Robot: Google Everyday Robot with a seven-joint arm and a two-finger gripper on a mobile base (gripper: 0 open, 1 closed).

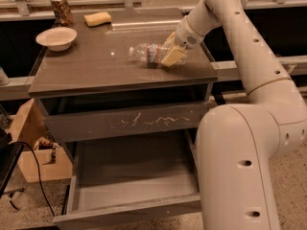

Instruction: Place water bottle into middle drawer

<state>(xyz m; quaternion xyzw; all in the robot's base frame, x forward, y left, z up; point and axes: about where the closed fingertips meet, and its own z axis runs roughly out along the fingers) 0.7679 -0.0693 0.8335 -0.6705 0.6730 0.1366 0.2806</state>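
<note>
The water bottle lies on its side on the grey cabinet top, white cap pointing left. My gripper reaches in from the right, and its cream fingers sit snug on both sides of the bottle's base end. The bottle still rests on the top. Below, the wide grey drawer with a plain front panel is pulled out, its grey inside bare. Above it, the drawer front with pale scratch marks is partly open.
A white bowl, a patterned can and a yellow sponge stand at the back left of the top. A cardboard box and a black cable are on the floor at left. My arm's base stands right of the drawer.
</note>
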